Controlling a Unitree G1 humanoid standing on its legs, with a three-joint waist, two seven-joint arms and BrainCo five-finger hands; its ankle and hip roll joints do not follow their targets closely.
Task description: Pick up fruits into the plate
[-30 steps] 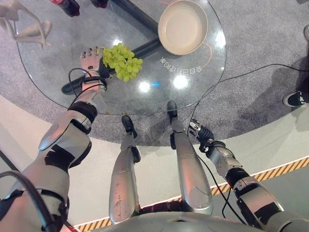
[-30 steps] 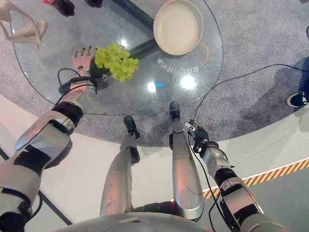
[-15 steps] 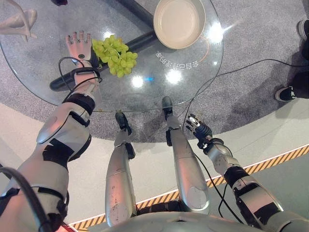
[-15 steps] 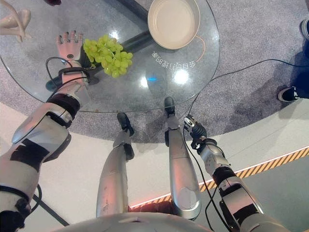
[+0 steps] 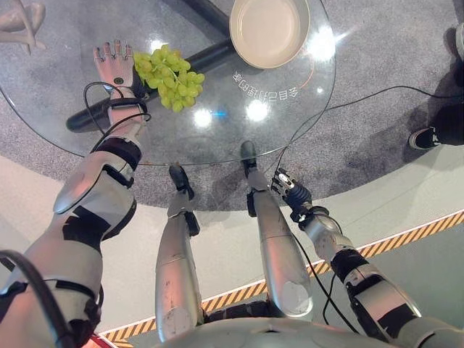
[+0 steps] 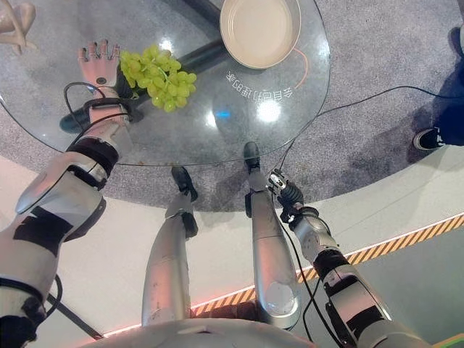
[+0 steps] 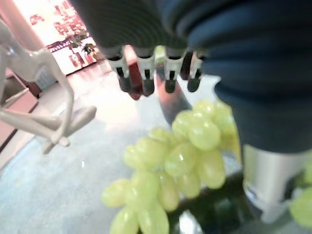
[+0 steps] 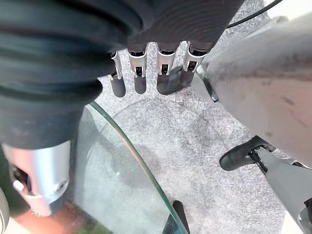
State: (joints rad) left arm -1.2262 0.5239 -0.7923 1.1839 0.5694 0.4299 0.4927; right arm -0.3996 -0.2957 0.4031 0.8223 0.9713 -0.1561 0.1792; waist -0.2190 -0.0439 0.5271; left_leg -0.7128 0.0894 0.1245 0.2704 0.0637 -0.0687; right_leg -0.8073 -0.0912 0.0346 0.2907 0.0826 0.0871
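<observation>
Left hand flat and spread beside the grapes; nothing held.

I see my left hand lying over the round glass table with its fingers straight and slightly fanned, gripping nothing. The bunch of green grapes sits on the glass just beside that hand, on its thumb side; from the left wrist view the grapes lie under the palm edge, but I cannot tell whether the thumb touches them. The cream plate stands at the far side of the table, well apart from the grapes, with nothing in it. My right hand is held just beyond the table's near edge, over the grey carpet, its fingers straight and relaxed, touching nothing. A pale figurine stands on the table at its far left.
</observation>
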